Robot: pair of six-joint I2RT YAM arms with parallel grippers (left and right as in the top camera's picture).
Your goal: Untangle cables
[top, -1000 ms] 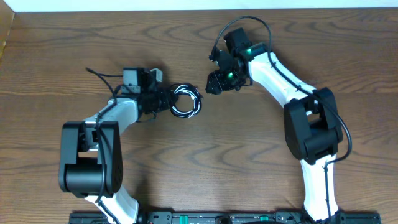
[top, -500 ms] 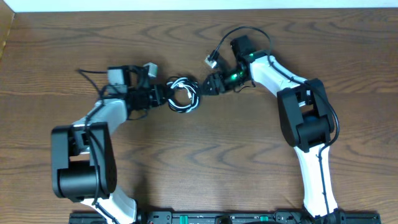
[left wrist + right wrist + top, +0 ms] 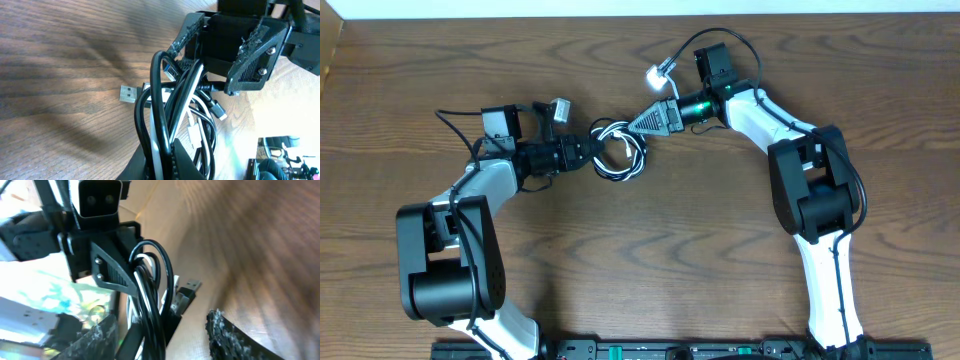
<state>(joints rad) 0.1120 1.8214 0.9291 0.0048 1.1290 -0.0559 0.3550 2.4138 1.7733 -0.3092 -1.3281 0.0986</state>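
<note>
The cables are one coil of thin black cable and white cable between the two arms at mid-table. My left gripper is shut on the coil's left side, and the strands run up from between its jaws. A silver USB plug sticks out to the left. My right gripper points at the coil's upper right. It is open, with its fingers either side of the loops and a gap on the right.
The wood table carries only the coil. Both arm bases sit at the front edge. A bright white part and a black cable ride on the right arm. The left gripper's camera housing faces the right wrist.
The right gripper has swung up and left onto the coil, and its jaws have narrowed. The left arm has carried the coil slightly back and closed on it.
</note>
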